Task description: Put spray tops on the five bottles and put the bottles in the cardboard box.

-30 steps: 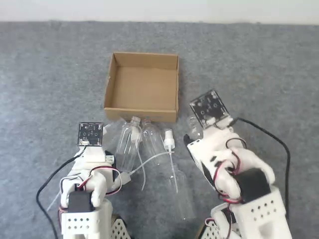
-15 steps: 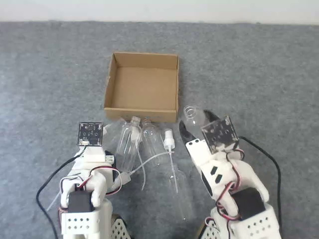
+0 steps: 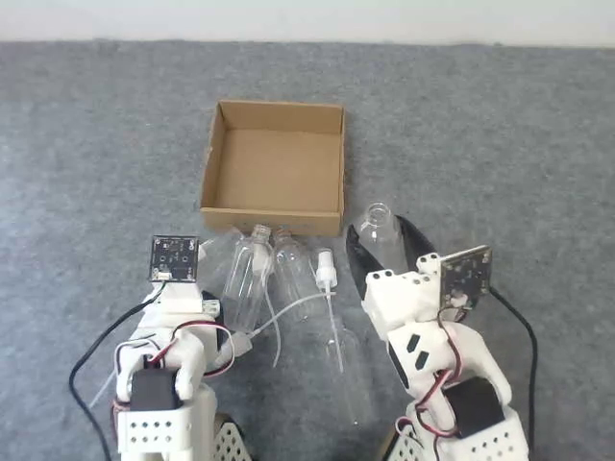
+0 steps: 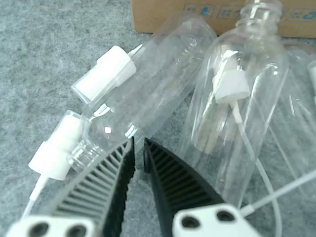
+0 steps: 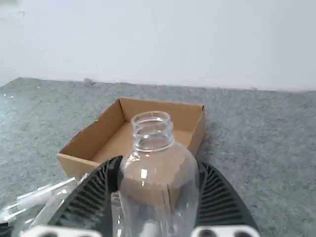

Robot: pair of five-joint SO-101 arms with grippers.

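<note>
Your right gripper (image 3: 382,240) clamps 1 clear bottle (image 3: 377,223) upright between both fingers. The bottle's neck is open and uncapped, and it stands just beside the near right corner of the cardboard box (image 3: 274,206). The box sits mid-table (image 3: 538,144), toward the far edge. Your left gripper (image 4: 138,147) has its jaws drawn almost together with nothing between them, the tips just beside the neck of a lying bottle (image 4: 153,94). More clear bottles (image 3: 293,269) lie between the box and the table's near edge, and white spray tops (image 4: 106,74) rest beside them.
</note>
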